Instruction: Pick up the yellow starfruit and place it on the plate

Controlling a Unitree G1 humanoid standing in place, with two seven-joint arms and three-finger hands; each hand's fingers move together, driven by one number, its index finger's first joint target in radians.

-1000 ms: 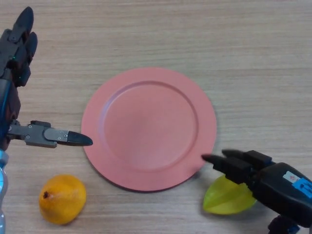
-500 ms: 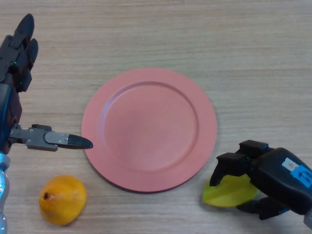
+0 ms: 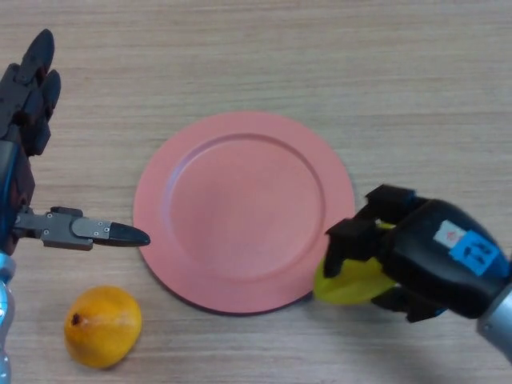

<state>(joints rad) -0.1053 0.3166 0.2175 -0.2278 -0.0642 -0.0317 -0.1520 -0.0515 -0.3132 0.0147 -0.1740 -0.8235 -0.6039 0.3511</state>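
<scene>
The yellow starfruit (image 3: 346, 285) sits in my right hand (image 3: 416, 254), whose fingers and thumb curl round it; only its left part shows beneath the hand. It hangs at the lower right rim of the pink plate (image 3: 244, 210), which lies in the middle of the wooden table. My left hand (image 3: 36, 144) stays at the far left with straight fingers, its thumb pointing toward the plate's left rim.
An orange fruit (image 3: 102, 326) lies on the table at the lower left, below my left thumb.
My right hand closed its fingers round the starfruit, then carried it up and to the left until it reached the plate's lower right rim. The left hand has barely moved.
</scene>
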